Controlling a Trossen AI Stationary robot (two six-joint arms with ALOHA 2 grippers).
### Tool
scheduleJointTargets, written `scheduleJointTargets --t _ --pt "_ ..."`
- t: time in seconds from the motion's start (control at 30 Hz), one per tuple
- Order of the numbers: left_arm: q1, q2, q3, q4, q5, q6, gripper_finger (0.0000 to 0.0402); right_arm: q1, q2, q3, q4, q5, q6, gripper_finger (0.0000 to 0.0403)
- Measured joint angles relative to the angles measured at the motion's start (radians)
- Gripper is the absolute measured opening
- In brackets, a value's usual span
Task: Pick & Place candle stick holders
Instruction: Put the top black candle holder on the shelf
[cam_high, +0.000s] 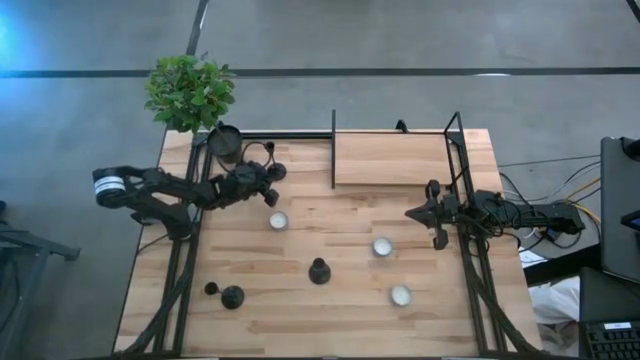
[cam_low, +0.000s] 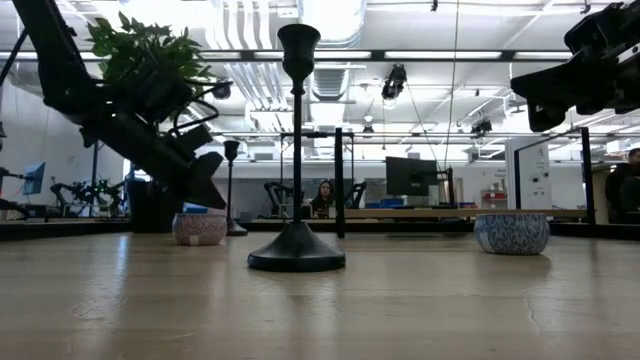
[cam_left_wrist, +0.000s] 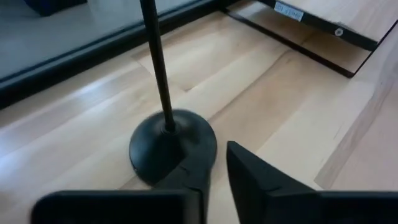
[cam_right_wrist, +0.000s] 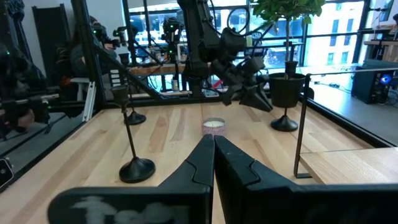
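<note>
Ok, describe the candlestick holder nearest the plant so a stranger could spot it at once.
Start at the potted plant at the table's far left corner. Just beside its pot stands a black holder, right by the left gripper. The other two holders stand toward the near edge.

Grey concrete floor (cam_high: 400, 35) around the wooden table (cam_high: 340, 310); bright windows (cam_right_wrist: 348, 25); ceiling lights (cam_low: 330, 15) overhead.

No legible text — label unreadable

candle stick holder (cam_left_wrist: 172, 146) cup cut off by edge, left gripper (cam_left_wrist: 214, 171) gap perhaps slight
</note>
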Motion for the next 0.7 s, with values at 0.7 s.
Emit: scheduleJointTargets --t 0.7 --pt "0.098 -0.015 0.072 0.092 -0.103 0.202 0.0163 0.000 0.000 0.000 0.000 0.000 0.000 0.0008"
